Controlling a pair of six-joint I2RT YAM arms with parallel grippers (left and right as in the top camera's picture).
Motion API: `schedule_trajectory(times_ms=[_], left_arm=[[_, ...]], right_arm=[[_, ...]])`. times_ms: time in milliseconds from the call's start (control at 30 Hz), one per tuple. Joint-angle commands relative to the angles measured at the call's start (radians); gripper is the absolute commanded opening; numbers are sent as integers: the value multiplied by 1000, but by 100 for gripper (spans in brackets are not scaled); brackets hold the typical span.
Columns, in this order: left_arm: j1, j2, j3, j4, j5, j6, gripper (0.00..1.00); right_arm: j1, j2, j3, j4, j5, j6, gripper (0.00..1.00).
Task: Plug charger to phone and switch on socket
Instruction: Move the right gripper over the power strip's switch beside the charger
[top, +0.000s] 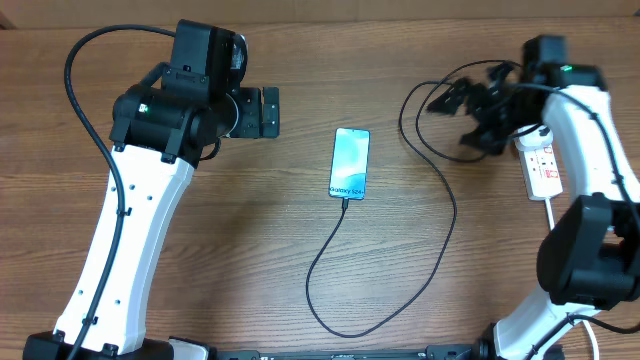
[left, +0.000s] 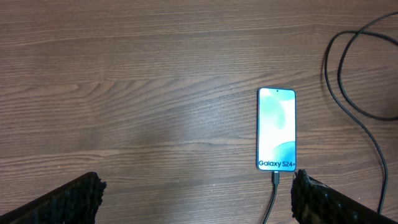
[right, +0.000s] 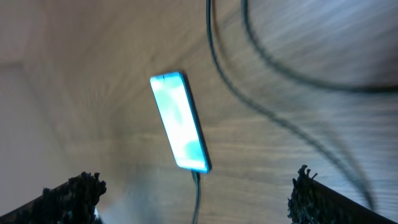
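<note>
Starting at the left, the left end effector hangs wide and empty above the worktop, at about 10 o'clock from the phone. The phone lies flat near the middle, screen lit. The charger meets its 6 o'clock edge, seemingly seated in the port; the cable loops toward 6 o'clock, then swings up to 2 o'clock. There the right end effector hovers, also wide and gripping nothing, just beside the socket, which lies at 3 o'clock from the phone. Whether the black plug sits in the socket I cannot tell. The phone end looks done, so the switch is the step in hand: the right arm needs one fingertip pressed squarely on a red-marked switch without dragging the strip
</note>
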Motion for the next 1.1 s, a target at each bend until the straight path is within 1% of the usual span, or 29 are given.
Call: schedule_trajectory(times_ms=[0, 100, 200, 433, 600, 733, 867, 967, 1067], left_arm=[[-6, 10, -3, 0, -13, 18, 100], [-6, 10, -3, 0, -14, 18, 100], [-6, 10, -3, 0, -13, 18, 100], [-6, 10, -3, 0, -14, 18, 100], [-6, 10, -3, 0, -13, 18, 100], [-6, 10, -3, 0, -13, 18, 100], [-6, 10, -3, 0, -14, 18, 100], [-6, 10, -3, 0, -13, 18, 100], [-6, 10, -3, 0, -13, 18, 100]], right_arm=[[-61, 0, 127, -55, 62, -66, 100], [-123, 0, 217, -111, 105, -112, 100], [-186, 0, 266, -122, 144, -112, 100], [-369, 0, 275, -56, 145, -112, 100], [-477, 0, 274, -58, 222, -129, 100], [-518, 0, 262, -90, 240, -262, 100], [-520, 0, 212, -61, 289, -319, 100], [-519, 8, 136, 5, 285, -319, 100], [-519, 22, 97, 20, 283, -319, 100]])
